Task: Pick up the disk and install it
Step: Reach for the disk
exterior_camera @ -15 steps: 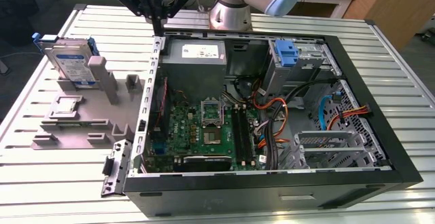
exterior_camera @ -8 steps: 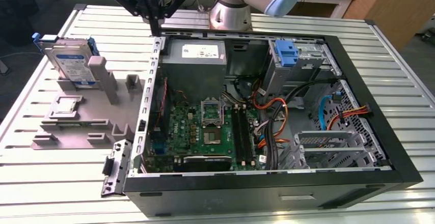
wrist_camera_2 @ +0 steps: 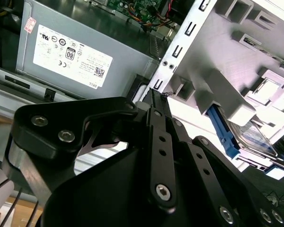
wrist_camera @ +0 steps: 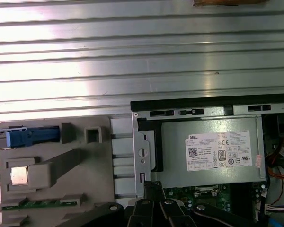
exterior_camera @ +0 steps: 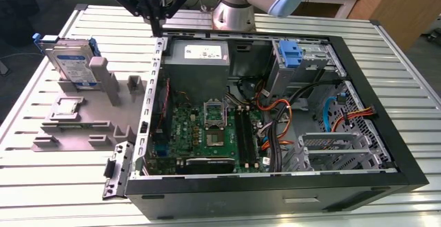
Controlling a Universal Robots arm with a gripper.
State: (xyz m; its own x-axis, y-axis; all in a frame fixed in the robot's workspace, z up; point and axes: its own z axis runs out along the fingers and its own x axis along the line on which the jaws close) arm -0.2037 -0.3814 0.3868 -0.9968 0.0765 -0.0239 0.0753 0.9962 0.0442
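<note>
Closed to a narrow point, the claw [exterior_camera: 158, 30] holds nothing; its black fingertips meet with no gap that I can see. In the exterior view it hangs from the arm above the far corner of the open computer case [exterior_camera: 276, 196], on the exterior view's left, with its tip just over the case's metal side wall. In the second wrist view the claw [wrist_camera_2: 156, 97] points at that same wall edge, beside the power supply [wrist_camera_2: 85, 52], a grey box with a white sticker.

The disk [exterior_camera: 71, 62] stands upright on its edge in a slot of the grey fixture [exterior_camera: 82, 118], which lies on the slatted metal counter [exterior_camera: 55, 185] just outside the case, at the exterior view's left. Its white-and-blue label faces outward and the blue carrier runs around its edges. The disk is well apart from the claw. In the first wrist view the disk [wrist_camera: 31, 137] shows edge-on as a blue strip at the fixture's far end, and a small square chip [wrist_camera: 19, 176] sits in a pocket of the fixture nearby.

Inside the case lie the green motherboard [exterior_camera: 206, 134] and orange and black cables. A bare blue bracket [exterior_camera: 290, 57] sits in the drive bay at the far side.
</note>
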